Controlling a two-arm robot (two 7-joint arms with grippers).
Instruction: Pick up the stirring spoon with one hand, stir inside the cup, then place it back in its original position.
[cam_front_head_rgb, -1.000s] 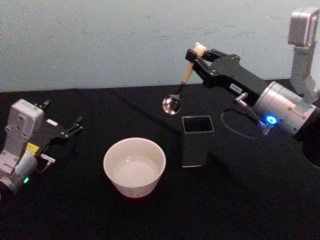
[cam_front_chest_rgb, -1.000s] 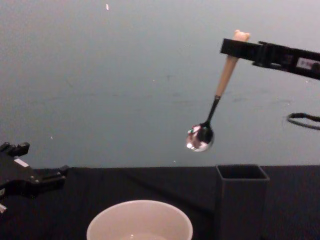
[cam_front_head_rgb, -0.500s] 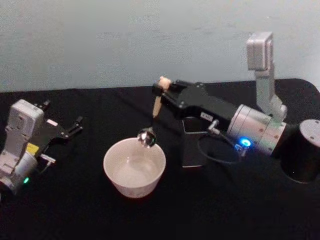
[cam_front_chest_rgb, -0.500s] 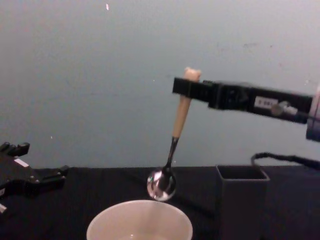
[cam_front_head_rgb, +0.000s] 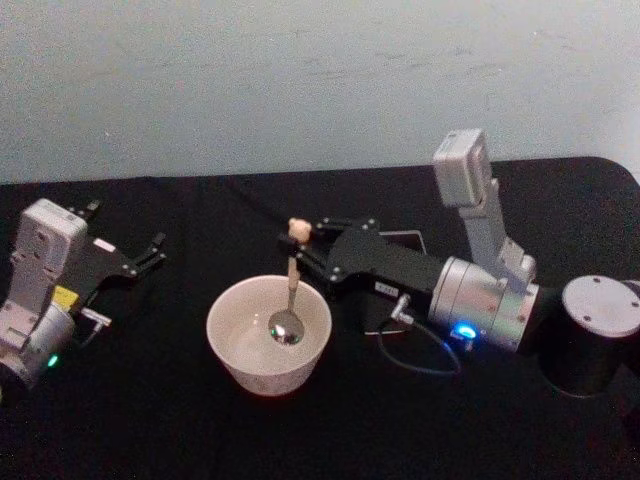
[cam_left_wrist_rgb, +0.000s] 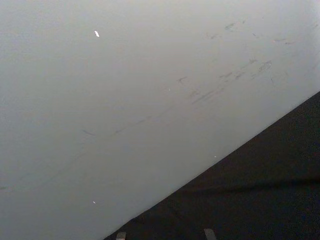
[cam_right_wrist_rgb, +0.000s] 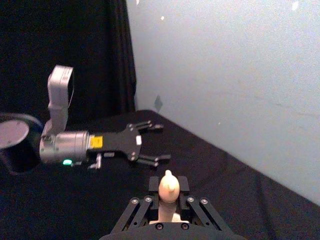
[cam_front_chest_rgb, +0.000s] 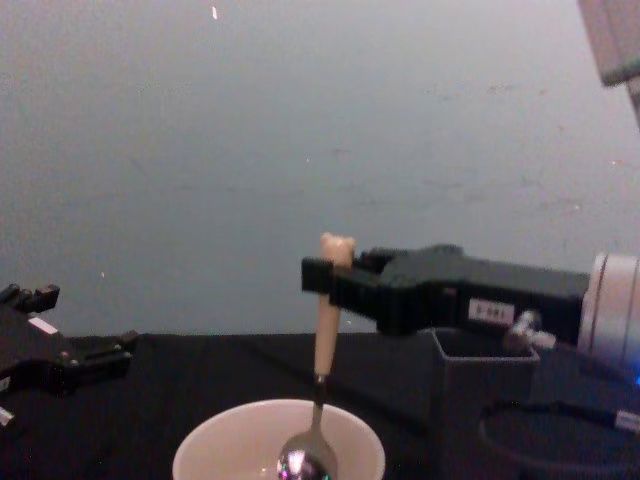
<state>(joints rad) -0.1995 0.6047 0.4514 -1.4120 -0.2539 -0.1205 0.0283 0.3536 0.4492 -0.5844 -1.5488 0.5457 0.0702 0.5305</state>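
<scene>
My right end effector is clamped on the beige handle of the stirring spoon, just under the bear head at its top. The spoon hangs almost straight up and down. Its shiny round bowl is down inside the cup, below the rim and near the middle. I cannot tell if the bowl touches the bottom.

The cup is round and cream-white. It sits on the black tabletop in front of me. The dark grey square holder stands just beside the cup, on my right side. My right arm reaches across above the holder, and in the chest view its open top is just under my arm.

In my right wrist view the bear head pokes up between my two fingers, which press in on the handle from both sides.

My left end effector sits low at the left side of the tabletop, well apart from the cup. Its fingers are spread apart.
</scene>
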